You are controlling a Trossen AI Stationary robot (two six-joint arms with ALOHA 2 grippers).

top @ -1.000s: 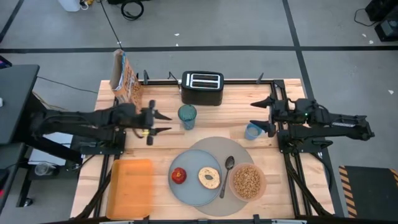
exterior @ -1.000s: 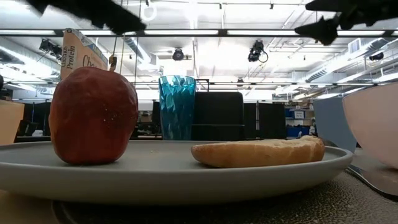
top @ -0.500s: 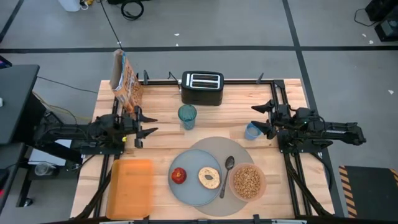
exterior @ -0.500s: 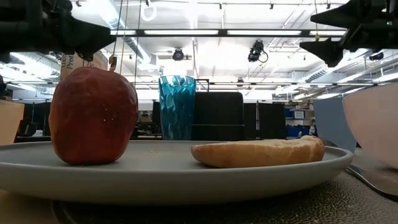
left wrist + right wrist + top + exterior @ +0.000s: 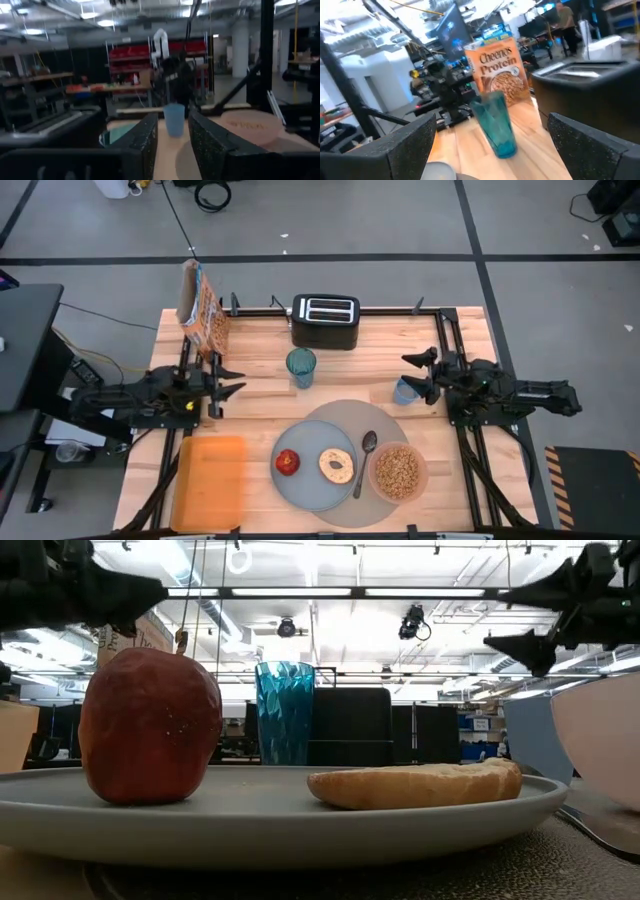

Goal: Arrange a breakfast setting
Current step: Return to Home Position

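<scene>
The grey-blue plate (image 5: 312,442) is being taken as the reference, and it is resting on the left part of the large round grey mat (image 5: 388,420), which is spreading out past the plate's right and far sides. On the plate, the red fruit (image 5: 288,462) is lying toward the left side and the bagel (image 5: 336,466) just to its right, the two slightly apart. Along the plate's right rim, the metal spoon (image 5: 364,459) is lying on the mat, bowl end pointing to the far side. Right of the plate, past the spoon, the pink bowl (image 5: 424,482) is standing on the mat and is filled with brown cereal (image 5: 398,469). Beyond the plate's far edge, the teal tumbler (image 5: 301,367) is standing upright on the bare wood, clear of the plate.

Farther beyond the plate, behind the tumbler, a black toaster (image 5: 325,321) is placed, with a cereal box (image 5: 200,306) to the far left. An orange tray (image 5: 211,480) is lying well to the plate's left. A small pale blue cup (image 5: 405,391) is standing to the plate's far right.

The left gripper (image 5: 234,380) is being held above the table to the plate's far left, its fingers apart and nothing between them. The right gripper (image 5: 410,374) is being held to the plate's far right, well above the pale blue cup, its fingers spread wide and empty.
</scene>
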